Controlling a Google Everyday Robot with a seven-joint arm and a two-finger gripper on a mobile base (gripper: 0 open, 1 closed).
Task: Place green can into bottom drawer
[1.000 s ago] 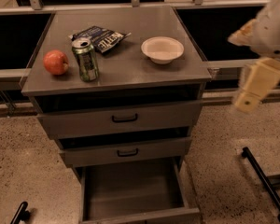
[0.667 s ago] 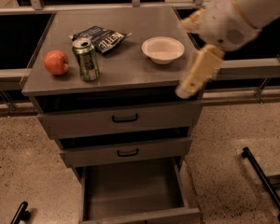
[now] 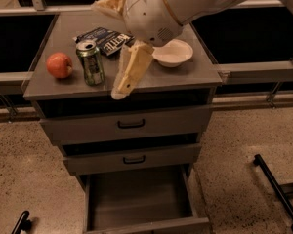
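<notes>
I have the gripper [image 3: 107, 50] just right of the green can [image 3: 90, 62], jaws apparently wide to straddle it; the bottom drawer [image 3: 136, 196] waits open.

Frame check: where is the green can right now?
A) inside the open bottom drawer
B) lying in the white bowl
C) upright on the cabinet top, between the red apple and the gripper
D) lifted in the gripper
C: the green can stands upright on the cabinet top, with the red apple on one side and the gripper hovering close on the other, not holding it. The open bottom drawer has no can in it.
</notes>
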